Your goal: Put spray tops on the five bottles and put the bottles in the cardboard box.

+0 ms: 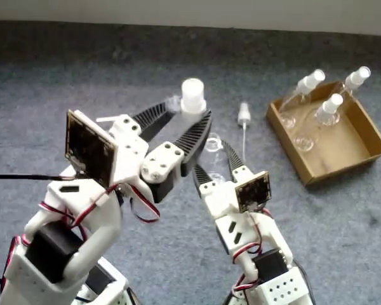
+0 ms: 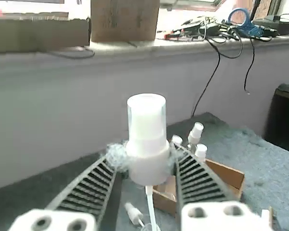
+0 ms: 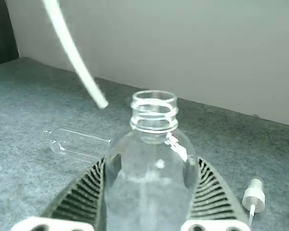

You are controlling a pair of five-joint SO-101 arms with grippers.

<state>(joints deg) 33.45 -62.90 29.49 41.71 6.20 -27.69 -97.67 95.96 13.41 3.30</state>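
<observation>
Left gripper pinches my white plastic spray top; its tube tip hangs just beside the clear bottle my right gripper squeezes.

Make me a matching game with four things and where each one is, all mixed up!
1. raised spray top
2. open bottle
3. capped bottles
4. loose spray top

a. in the box
b. lying on the carpet
c. in the left gripper
d. in the right gripper

Pairs: 1-c, 2-d, 3-a, 4-b.
</observation>
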